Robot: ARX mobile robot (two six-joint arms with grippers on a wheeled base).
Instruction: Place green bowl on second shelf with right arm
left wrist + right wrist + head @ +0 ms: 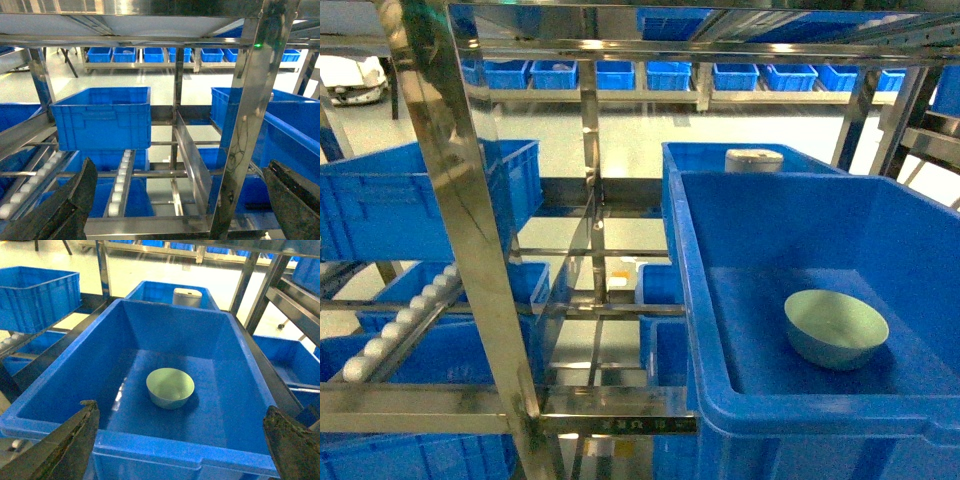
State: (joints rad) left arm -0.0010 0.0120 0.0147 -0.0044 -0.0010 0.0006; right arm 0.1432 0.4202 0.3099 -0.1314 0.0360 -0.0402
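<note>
The green bowl (836, 327) stands upright and empty on the floor of a large blue crate (700, 300) at the right of the head view. In the right wrist view the bowl (170, 387) lies just ahead of my right gripper (181, 407), which is open. Its dark fingers (75, 440) hang at the crate's near rim (165, 450) and touch nothing. My left gripper (180, 165) is open and holds nothing, facing the steel rack (247, 125). Neither gripper shows in the head view. I cannot tell which level is the second shelf.
A white-grey lidded container (753, 159) sits in a second blue crate behind the bowl's crate. More blue crates (410, 200) stand on the left rack levels beside roller rails (405, 315). A steel upright (470, 230) crosses the near left.
</note>
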